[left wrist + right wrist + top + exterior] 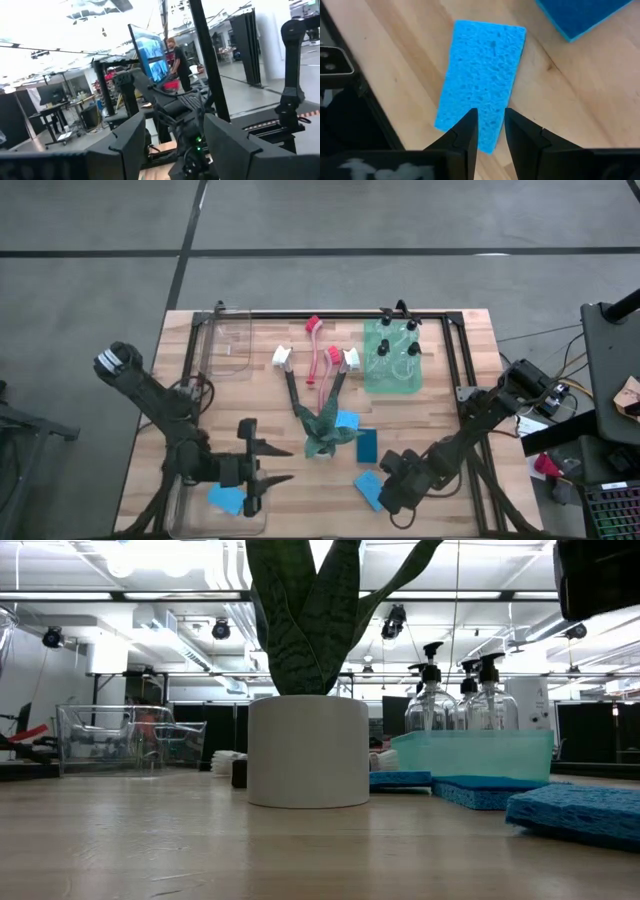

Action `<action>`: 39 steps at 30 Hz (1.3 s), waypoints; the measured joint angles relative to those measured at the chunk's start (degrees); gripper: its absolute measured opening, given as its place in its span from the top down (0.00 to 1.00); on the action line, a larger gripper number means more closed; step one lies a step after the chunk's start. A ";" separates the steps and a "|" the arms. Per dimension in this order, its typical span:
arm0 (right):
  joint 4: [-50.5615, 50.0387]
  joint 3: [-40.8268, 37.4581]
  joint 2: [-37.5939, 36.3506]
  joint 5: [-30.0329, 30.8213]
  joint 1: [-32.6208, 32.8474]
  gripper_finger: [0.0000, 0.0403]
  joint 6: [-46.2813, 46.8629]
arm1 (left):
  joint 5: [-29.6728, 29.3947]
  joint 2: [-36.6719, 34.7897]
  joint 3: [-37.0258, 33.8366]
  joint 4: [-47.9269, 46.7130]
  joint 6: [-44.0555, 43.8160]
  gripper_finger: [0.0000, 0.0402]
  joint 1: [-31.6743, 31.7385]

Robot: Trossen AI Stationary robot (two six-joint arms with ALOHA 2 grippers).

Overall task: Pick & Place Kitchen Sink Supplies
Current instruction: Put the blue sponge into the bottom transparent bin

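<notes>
The pale wooden worktop (250,405) carries four flat rectangular sponges: a bright blue one (227,500) in a clear plastic bin (178,510) at the near left corner, a small light blue one (347,420) just beside the green spiky-leafed plant in its white round pot (322,435), a dark teal one (367,445) next to that, and another bright blue one (368,488) near the front edge on the right. Four long-handled dish brushes lie between the bins: two white-headed (282,358) with dark handles and two red-headed (313,325) with pink handles. Four small clear bottles with black pump caps (398,340) stand in a pale green translucent tray (392,382) at the back right, and a second clear plastic bin (228,345) sits at the back left. The left end effector (278,463) hovers by the near bin, its fingers spread apart with nothing between them. The right end effector (491,130) hangs directly over the near end of the front-right blue sponge, fingers narrowly parted and gripping nothing.
</notes>
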 joint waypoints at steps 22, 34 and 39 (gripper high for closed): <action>2.65 0.08 5.77 -1.34 -0.20 0.55 1.14 | 2.36 1.34 -0.12 -0.03 -1.05 0.51 0.53; 3.66 0.15 6.84 -1.17 -0.22 0.88 1.25 | 2.27 1.32 -0.13 -0.38 -1.09 0.51 0.53; 3.73 0.02 5.91 -1.72 -0.24 0.97 -1.19 | 2.19 1.36 -0.11 -1.55 -1.61 0.51 0.55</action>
